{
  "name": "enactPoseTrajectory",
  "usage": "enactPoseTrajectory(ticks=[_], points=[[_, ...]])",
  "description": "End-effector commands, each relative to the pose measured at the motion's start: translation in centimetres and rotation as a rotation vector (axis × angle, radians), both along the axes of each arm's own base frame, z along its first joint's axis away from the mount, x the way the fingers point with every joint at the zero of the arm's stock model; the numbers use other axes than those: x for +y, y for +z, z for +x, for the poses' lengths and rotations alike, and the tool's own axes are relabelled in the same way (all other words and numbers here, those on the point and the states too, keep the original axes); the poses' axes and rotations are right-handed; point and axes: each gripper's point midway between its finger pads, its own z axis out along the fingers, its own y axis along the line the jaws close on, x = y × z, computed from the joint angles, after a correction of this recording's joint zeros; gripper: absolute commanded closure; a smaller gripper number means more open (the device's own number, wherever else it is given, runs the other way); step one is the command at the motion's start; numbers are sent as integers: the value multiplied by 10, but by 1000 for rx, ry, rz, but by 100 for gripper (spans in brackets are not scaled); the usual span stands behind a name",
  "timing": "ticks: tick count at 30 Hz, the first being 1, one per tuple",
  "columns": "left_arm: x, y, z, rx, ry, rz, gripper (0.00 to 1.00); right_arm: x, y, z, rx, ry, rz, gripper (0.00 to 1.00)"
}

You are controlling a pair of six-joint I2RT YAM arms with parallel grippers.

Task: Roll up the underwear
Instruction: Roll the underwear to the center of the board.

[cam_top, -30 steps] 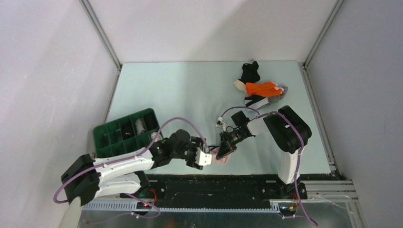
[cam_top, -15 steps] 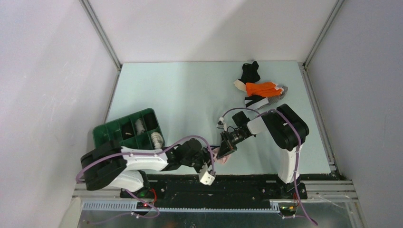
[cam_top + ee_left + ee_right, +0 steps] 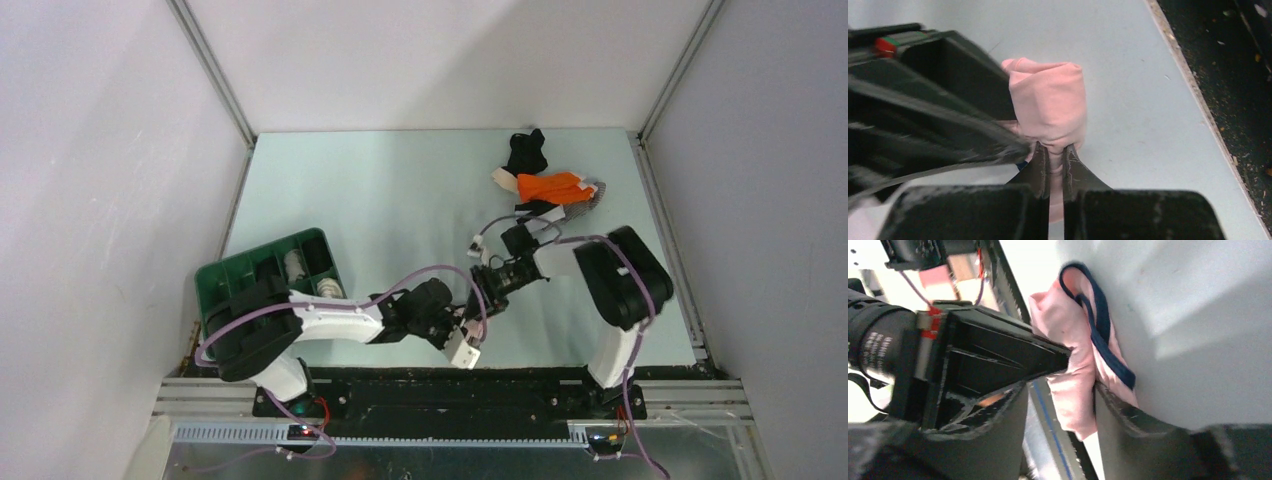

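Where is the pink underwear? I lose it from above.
Left wrist view, centre: the pink underwear is pinched in the left gripper by the table's near edge, right gripper straddling it.

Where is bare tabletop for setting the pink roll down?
Free: the middle of the pale green tabletop, between the green plastic divided tray at left and the orange, black and white cloth pile far right. Crowded: the near edge, where left tool and right tool meet at the rolled pale pink cloth underwear.
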Motion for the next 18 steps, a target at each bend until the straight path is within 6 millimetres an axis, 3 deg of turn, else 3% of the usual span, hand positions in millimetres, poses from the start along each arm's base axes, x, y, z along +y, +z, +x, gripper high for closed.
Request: enactPoseTrajectory(ticks=[1, 2, 3, 4, 5, 6, 7, 8, 9, 10, 11, 12, 13, 14, 15, 16, 18], points=[[22, -40, -39, 354, 33, 183, 100, -37, 48, 88, -472, -177, -95, 40], [21, -37, -44, 415, 37, 218, 100, -47, 93, 99, -665, -221, -63, 39], [23, -42, -55, 522, 36, 247, 100, -72, 102, 125, -837, -289, -149, 37], [21, -37, -58, 584, 41, 280, 100, -105, 126, 143, -1039, -394, -263, 35], [22, -42, -67, 687, 48, 308, 100, -118, 175, 152, -1255, -483, -249, 26], [17, -35, -67, 738, 54, 332, 100, -140, 187, 159, -1371, -539, -312, 22], [17, -41, -72, 833, 70, 364, 100, -151, 215, 152, -1467, -588, -320, 16], [9, -31, -68, 877, 82, 377, 100, -166, 215, 150, -1485, -613, -397, 15], [15, -35, -73, 989, 119, 425, 100, -173, 227, 138, -1520, -625, -413, 15], [0, -27, -63, 1009, 121, 394, 100, -182, 214, 125, -1492, -575, -462, 16], [3, -30, -63, 1106, 174, 422, 100, -185, 219, 110, -1516, -556, -460, 18], [-8, -24, -53, 1125, 181, 399, 100, -187, 198, 90, -1477, -449, -474, 19], [-10, -23, -49, 1195, 216, 418, 100, -186, 199, 73, -1506, -404, -452, 22], [-9, -23, -43, 1234, 244, 425, 100, -179, 182, 49, -1482, -273, -412, 26], [-12, -23, -41, 1293, 267, 449, 99, -174, 180, 33, -1511, -208, -374, 27], [-11, -25, -37, 1331, 306, 461, 98, -163, 165, 3, -1494, -54, -284, 31], [-11, -34, -34, 1431, 372, 497, 98, -146, 149, -36, -1473, 111, -141, 36]])
